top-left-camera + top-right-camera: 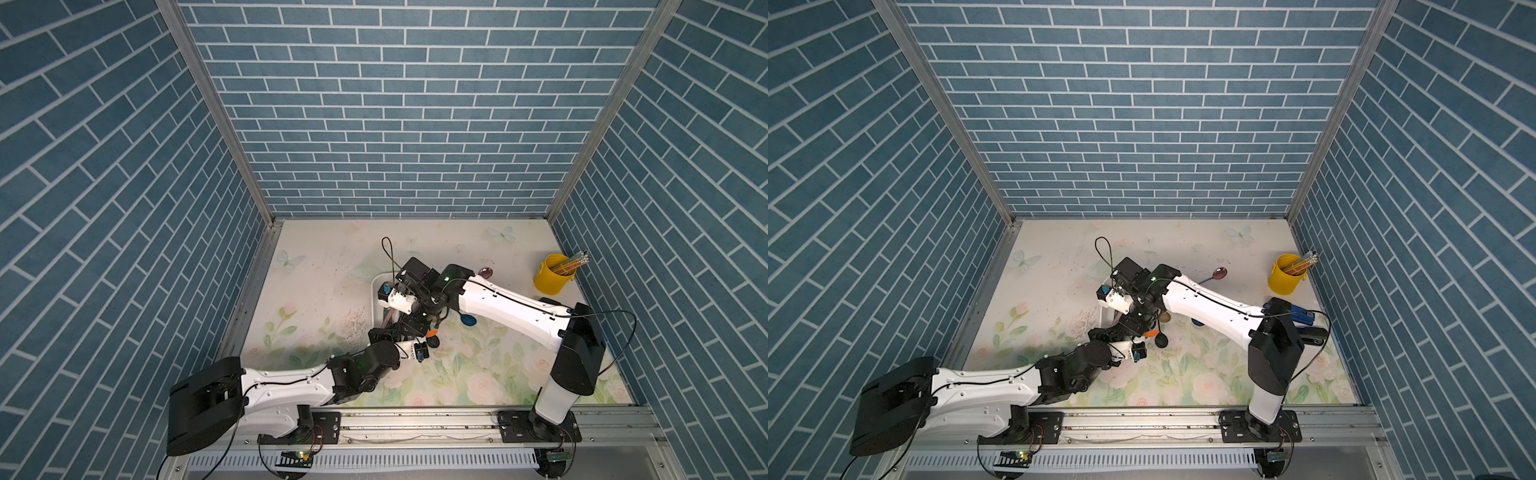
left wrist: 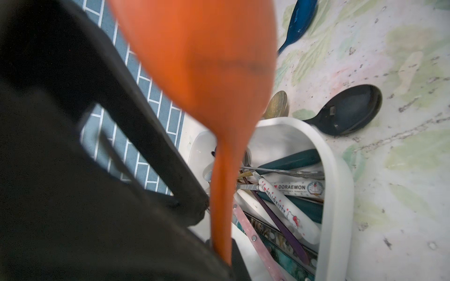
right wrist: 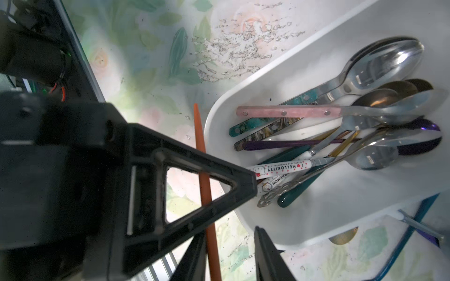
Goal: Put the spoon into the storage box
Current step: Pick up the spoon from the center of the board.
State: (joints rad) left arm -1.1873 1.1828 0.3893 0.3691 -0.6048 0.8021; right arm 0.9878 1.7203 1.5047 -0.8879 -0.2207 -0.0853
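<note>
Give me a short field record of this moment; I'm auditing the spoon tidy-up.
left gripper: shut on the orange spoon, by its handle
right gripper: open, jaws either side of that handle
orange spoon: held, not yet in the storage box
storage box: white, holds many spoons
on the table: black spoon, blue spoon
elsewhere: yellow cup with pencils

A yellow plastic cup (image 1: 550, 282) stands upright, a bundle of coloured pencils (image 1: 575, 262) leaning out over its rim; beneath the cup lies a pale floral-printed table sheet (image 1: 478, 374); behind the cup rises a blue brick-patterned wall (image 1: 407, 124).
</note>
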